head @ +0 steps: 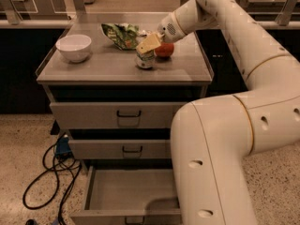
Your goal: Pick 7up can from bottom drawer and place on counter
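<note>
1. The 7up can (pixel 145 60) stands upright near the middle of the counter (pixel 93 70), long axis vertical, just beside an orange-red fruit (pixel 165 50).
2. The bottom drawer (pixel 126 197) is pulled out, with its bare grey floor showing. The 2 drawers above it are shut. A white bowl (pixel 73 47) sits at the counter's left, and a green bag (pixel 121 34) lies behind the can.
3. The gripper (pixel 147 45) sits at the can's top. Whether it is open, closed or gripping cannot be told.

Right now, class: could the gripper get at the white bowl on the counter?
Probably yes. The gripper is at the top of the 7up can on the counter; the white bowl stands alone, bare counter between them.
</note>
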